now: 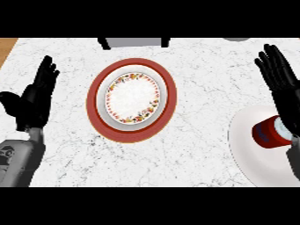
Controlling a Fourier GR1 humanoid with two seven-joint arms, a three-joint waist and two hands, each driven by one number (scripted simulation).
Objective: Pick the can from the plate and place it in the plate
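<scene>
On the marble counter (pixel 198 145) a red-rimmed plate (pixel 131 100) with a flowered border sits near the middle. Down at four o'clock lies a plain white plate (pixel 250 149), and the red can (pixel 270 132) rests on it, standing upright. The right robot hand (pixel 288 94) is just beside the can, fingers straight and close together, holding nothing. The left robot hand (pixel 34 100) rests at nine o'clock, open, fingers up.
</scene>
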